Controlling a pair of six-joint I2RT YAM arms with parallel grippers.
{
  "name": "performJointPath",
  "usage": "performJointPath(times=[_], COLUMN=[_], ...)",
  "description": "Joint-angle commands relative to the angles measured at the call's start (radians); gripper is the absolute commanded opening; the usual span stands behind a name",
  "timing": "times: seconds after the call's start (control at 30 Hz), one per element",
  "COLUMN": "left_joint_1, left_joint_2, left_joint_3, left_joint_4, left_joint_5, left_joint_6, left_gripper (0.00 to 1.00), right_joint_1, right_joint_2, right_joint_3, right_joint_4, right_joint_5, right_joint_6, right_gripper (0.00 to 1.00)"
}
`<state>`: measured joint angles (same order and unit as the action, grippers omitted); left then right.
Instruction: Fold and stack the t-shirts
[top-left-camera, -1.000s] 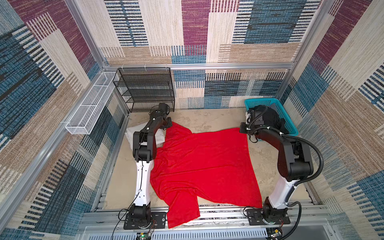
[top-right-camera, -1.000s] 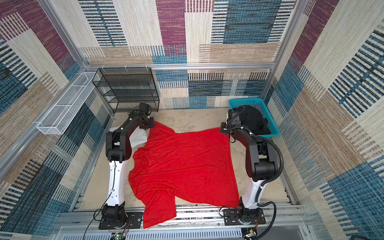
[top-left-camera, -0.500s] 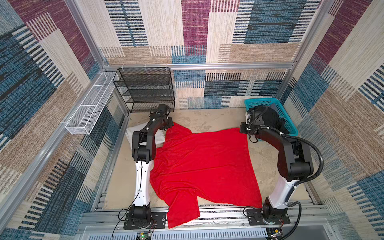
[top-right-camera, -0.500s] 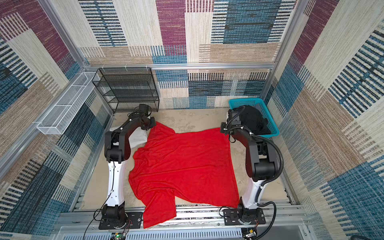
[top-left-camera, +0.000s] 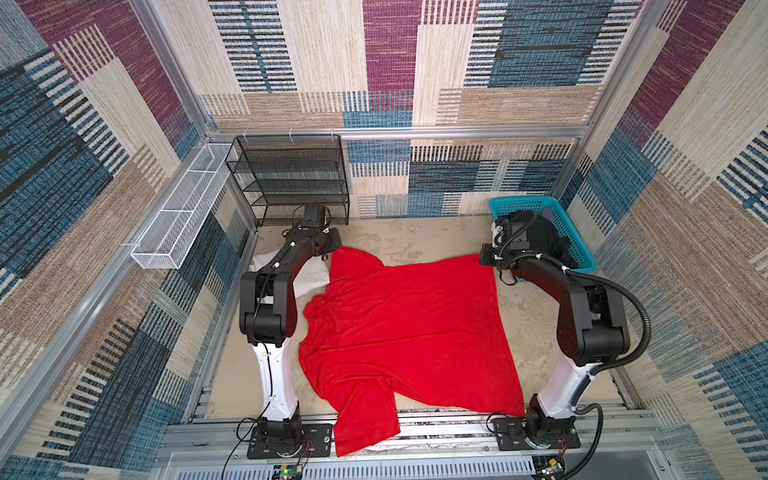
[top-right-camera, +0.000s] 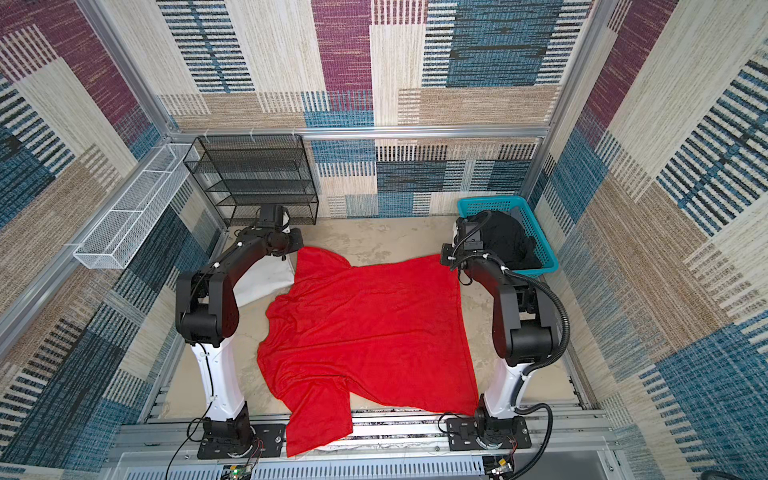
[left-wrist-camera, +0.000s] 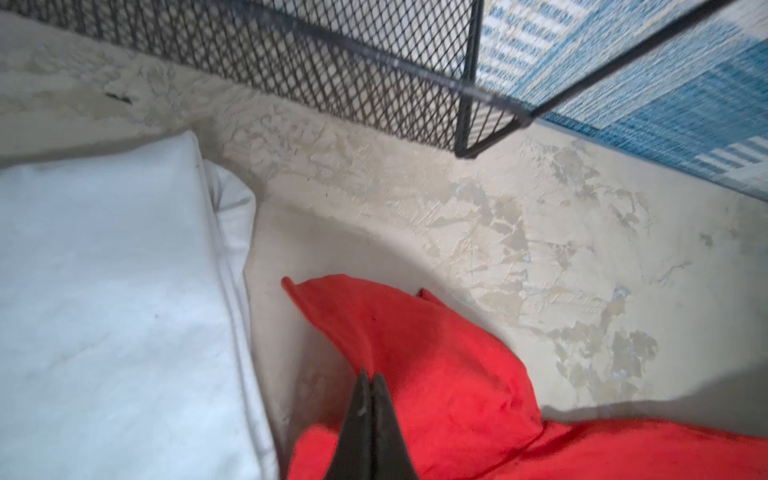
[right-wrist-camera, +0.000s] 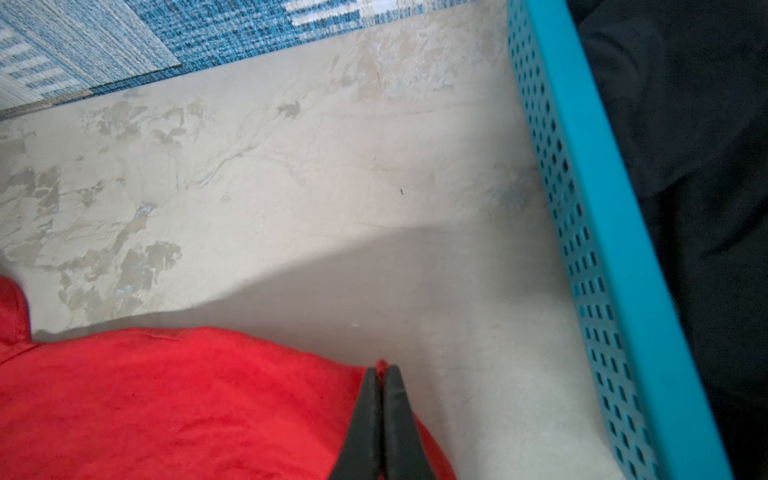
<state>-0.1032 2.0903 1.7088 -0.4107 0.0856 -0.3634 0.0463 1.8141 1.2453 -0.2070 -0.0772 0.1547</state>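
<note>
Since the fingers of the left gripper (left-wrist-camera: 371, 379) are pressed together on a raised ridge of the red shirt (left-wrist-camera: 436, 365), and those of the right gripper (right-wrist-camera: 381, 369) are likewise pinched shut with a nub of red cloth at their tips, both far corners of the garment look gripped. From those two holds the red shirt spreads toward the robot over most of the table (top-left-camera: 419, 239). Its far edge runs roughly straight between the grippers, its middle lies fairly flat, and its near left part is bunched and draped over the front rail (top-left-camera: 449, 419). Just beside the left gripper, partly under that arm, lies the white shirt (left-wrist-camera: 104, 291), which looks already folded and meets the red cloth along one side. Near the right gripper the black shirt (top-left-camera: 540, 237) sits heaped in the basket (top-left-camera: 523, 202) at the far right corner. The step in hand appears to be the first fold of the red shirt, or a lift to straighten it. Either way the next move calls for both arms to rise together and carry the far edge toward the robot in step. They need to keep it taut between them without dragging the white shirt or snagging the basket. The crumpled near end will probably need smoothing too.
</note>
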Motion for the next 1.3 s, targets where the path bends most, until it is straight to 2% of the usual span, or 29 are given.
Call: performJointPath(times=[0.0, 0.23, 0.47, 0.7, 1.27], left_joint_1=[0.000, 0.000, 0.000, 0.000, 0.002], left_joint_2=[-0.055, -0.187, -0.385, -0.509, -0.905], left_joint_3=[-0.057, -0.180, -0.316, -0.370, -0.700], left_joint_4=[0.040, 0.058, 0.082, 0.039, -0.034], left_joint_5=[0.013, 0.008, -0.017, -0.038, -0.042], left_joint_6=[-0.001, -0.011, -0.009, 0.015, -0.051], left_gripper=[0.00, 0.00, 0.00, 0.00, 0.00], right_joint_1=[0.001, 0.001, 0.001, 0.001, 0.001], right_joint_2=[-0.027, -0.095, -0.180, -0.267, -0.483], right_joint_3=[-0.017, -0.080, -0.162, -0.216, -0.436], right_joint_4=[0.017, 0.017, 0.038, 0.033, -0.015], right_joint_5=[-0.008, 0.022, 0.072, 0.066, 0.108], right_joint_6=[0.013, 0.026, 0.031, 0.028, 0.075], right_gripper=[0.00, 0.00, 0.00, 0.00, 0.00])
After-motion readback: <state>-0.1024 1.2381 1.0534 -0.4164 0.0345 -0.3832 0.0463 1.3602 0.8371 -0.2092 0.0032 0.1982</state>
